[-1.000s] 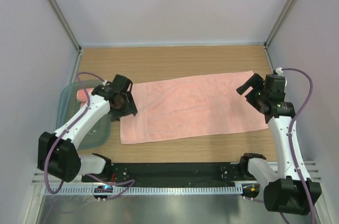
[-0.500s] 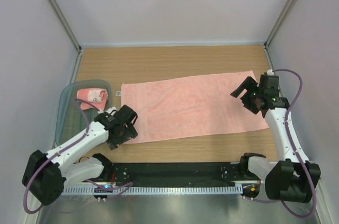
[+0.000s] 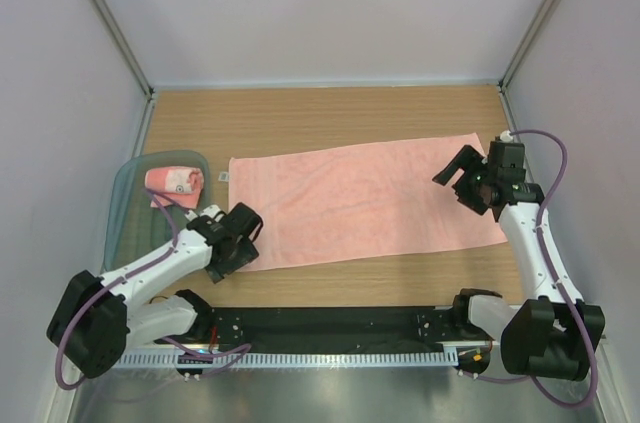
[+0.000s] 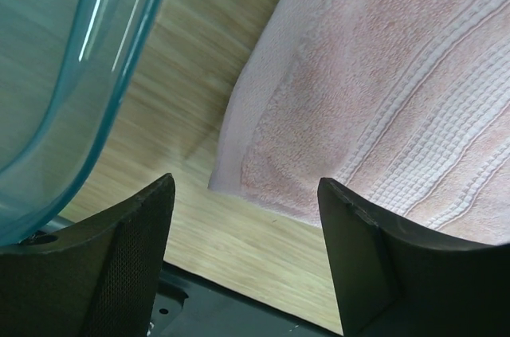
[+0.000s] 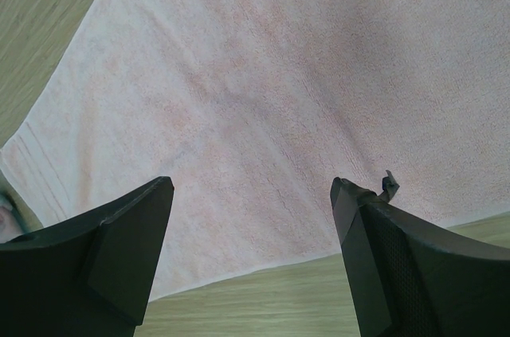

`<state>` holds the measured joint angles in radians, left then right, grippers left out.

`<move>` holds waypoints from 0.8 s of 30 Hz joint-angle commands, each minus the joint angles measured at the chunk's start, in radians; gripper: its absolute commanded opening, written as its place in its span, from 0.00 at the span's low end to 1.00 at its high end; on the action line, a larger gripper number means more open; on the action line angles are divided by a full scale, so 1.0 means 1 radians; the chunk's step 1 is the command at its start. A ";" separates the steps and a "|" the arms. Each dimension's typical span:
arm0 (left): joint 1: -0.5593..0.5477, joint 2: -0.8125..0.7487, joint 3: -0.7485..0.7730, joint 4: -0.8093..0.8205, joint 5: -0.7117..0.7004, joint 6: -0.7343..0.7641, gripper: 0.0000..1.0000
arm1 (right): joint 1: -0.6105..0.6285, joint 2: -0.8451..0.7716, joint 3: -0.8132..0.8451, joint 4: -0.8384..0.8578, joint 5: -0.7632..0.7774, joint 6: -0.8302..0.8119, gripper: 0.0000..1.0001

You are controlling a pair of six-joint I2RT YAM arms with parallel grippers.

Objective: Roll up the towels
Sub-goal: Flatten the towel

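Note:
One salmon-pink towel [image 3: 360,203] lies spread flat across the wooden table. A second towel [image 3: 175,181], rolled up, rests in the far end of the translucent tray [image 3: 125,228]. My left gripper [image 3: 244,241] hovers open at the flat towel's near-left corner [image 4: 263,170], nothing between its fingers [image 4: 131,241]; the tray wall [image 4: 72,74] is just to its left. Over the same towel's right end [image 5: 279,90] my right gripper [image 3: 452,171] stands open and empty, near the towel's front edge.
A black mounting rail [image 3: 330,323] runs along the near table edge, close behind the left gripper. Grey walls close in the table on the left, right and far sides. Bare wood [image 3: 330,113] lies beyond the flat towel.
The left arm has pulled back from the tray to the flat towel's near-left corner, leaving the rolled towel in the tray. The right gripper has shifted slightly left.

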<state>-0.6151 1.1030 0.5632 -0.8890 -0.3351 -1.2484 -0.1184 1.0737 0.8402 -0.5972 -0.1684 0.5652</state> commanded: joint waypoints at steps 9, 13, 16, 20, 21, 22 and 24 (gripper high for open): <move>0.040 0.058 -0.020 0.117 -0.084 0.050 0.51 | 0.010 -0.040 0.026 -0.027 0.203 -0.011 0.86; 0.044 0.080 -0.020 0.163 -0.059 0.093 0.29 | -0.003 -0.046 0.045 -0.045 0.300 0.001 0.93; 0.044 0.121 -0.006 0.199 -0.018 0.122 0.08 | -0.097 0.012 0.080 -0.127 0.394 0.036 0.97; 0.046 0.129 0.043 0.220 0.040 0.159 0.00 | -0.269 0.028 0.050 -0.145 0.400 0.108 0.96; 0.046 0.124 0.059 0.223 0.050 0.167 0.00 | -0.295 0.031 0.028 -0.126 0.389 0.111 0.96; 0.046 0.120 0.067 0.226 0.063 0.190 0.00 | -0.343 0.052 0.027 -0.124 0.377 0.108 0.96; 0.046 0.110 0.095 0.223 0.099 0.220 0.00 | -0.374 0.087 0.042 -0.151 0.434 0.098 0.95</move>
<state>-0.5735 1.2240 0.5983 -0.7158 -0.2947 -1.0866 -0.4507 1.1263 0.8730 -0.7170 0.1871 0.6361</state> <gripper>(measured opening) 0.015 0.956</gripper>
